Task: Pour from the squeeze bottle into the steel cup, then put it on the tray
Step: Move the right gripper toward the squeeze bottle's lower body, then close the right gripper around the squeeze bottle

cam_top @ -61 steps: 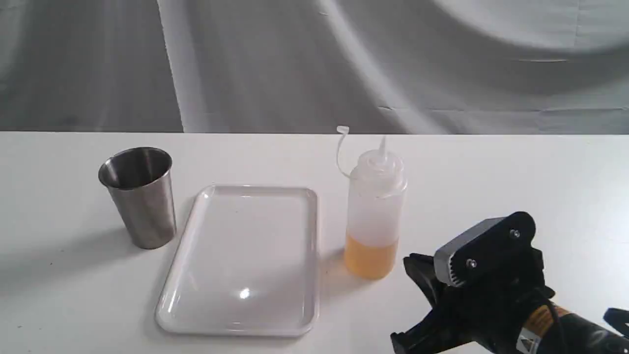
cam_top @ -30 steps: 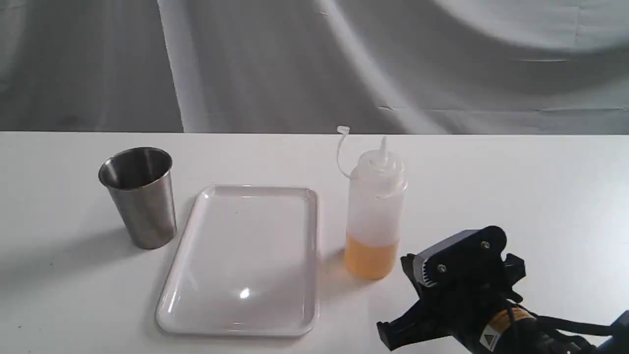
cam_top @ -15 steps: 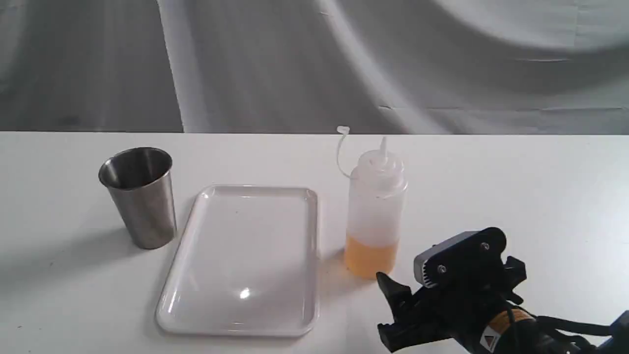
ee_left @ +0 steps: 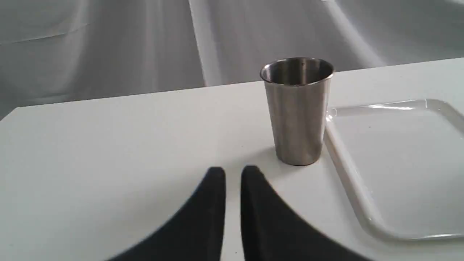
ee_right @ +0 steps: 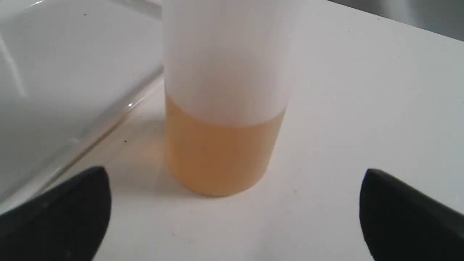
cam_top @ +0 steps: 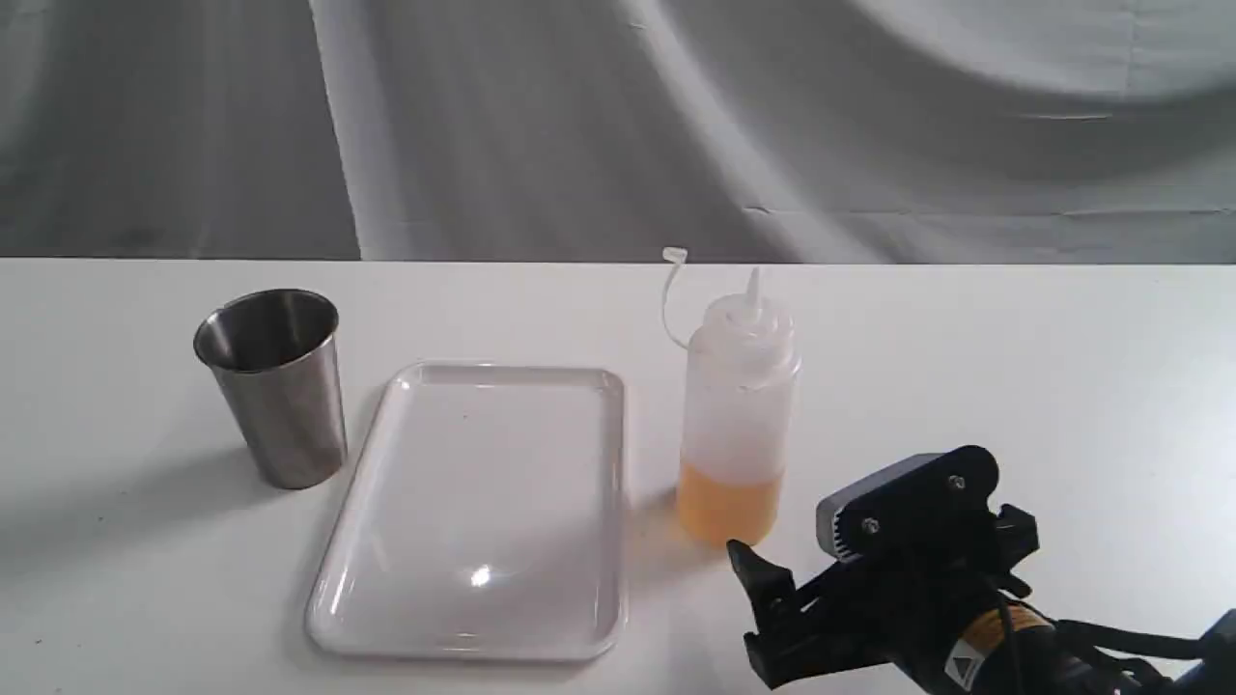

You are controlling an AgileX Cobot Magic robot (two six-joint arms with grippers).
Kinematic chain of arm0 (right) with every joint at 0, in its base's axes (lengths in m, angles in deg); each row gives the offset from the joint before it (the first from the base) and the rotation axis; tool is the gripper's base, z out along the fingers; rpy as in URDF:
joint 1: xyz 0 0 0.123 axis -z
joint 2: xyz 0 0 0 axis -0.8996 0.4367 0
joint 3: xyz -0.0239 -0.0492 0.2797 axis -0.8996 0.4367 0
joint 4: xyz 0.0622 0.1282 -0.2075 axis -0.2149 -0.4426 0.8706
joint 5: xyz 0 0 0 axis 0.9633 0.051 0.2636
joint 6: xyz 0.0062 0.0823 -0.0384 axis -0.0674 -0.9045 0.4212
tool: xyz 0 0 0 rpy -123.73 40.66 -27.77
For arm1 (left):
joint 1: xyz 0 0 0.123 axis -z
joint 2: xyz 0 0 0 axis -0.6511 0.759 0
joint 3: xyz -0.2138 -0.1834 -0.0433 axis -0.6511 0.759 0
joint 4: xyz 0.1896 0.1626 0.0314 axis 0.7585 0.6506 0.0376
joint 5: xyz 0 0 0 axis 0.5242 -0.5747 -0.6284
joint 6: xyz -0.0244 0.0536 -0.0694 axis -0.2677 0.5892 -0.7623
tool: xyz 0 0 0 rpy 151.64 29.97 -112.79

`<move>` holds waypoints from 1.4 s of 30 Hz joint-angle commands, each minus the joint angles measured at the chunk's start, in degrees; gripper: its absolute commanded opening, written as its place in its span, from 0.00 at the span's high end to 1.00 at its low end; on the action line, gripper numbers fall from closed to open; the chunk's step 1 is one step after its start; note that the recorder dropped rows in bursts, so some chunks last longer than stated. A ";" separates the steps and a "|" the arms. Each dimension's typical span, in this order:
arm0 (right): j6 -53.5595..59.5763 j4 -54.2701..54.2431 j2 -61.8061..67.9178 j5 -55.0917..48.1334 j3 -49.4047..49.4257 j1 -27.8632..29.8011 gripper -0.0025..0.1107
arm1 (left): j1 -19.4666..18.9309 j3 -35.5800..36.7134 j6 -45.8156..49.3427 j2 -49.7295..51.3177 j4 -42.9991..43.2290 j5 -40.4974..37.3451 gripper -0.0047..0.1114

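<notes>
Three things sit in a row on the smooth white table (cam_top: pixel 1014 338), in front of a creased grey cloth (cam_top: pixel 579 125). On the left is the steel cup (cam_top: pixel 275 386), a brushed metal tumbler that narrows toward its base, upright, with a dark, shiny inside. Just beside it lies the tray (cam_top: pixel 483 483), flat glossy white plastic with rounded corners and a low rim. It catches one bright spot of light. Right of the tray, on the bare table, the squeeze bottle (cam_top: pixel 739 415) stands upright. It is a cloudy whitish cylinder with a pointed nozzle and a thin cap strap curling up beside it, and amber liquid fills its lower part.

The right gripper (cam_top: pixel 751 598) is low by the foot of the bottle. Its matte black fingers (ee_right: pixel 72 210) are spread wide, one on each side, and neither touches the plastic. The left gripper (ee_left: pixel 233 173) hangs well back from the cup with its tapered black fingers almost pressed together, a thin slit between them, pinching nothing.
</notes>
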 commanded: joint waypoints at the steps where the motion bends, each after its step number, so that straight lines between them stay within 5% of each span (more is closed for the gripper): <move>1: -0.07 -0.20 0.04 0.36 -0.28 -0.12 0.17 | 0.06 0.25 -0.10 -0.28 0.14 0.41 0.89; 42: -9.57 -1.66 4.76 -10.46 -16.84 -0.12 0.18 | 0.06 0.25 -0.10 -0.28 0.14 0.41 0.89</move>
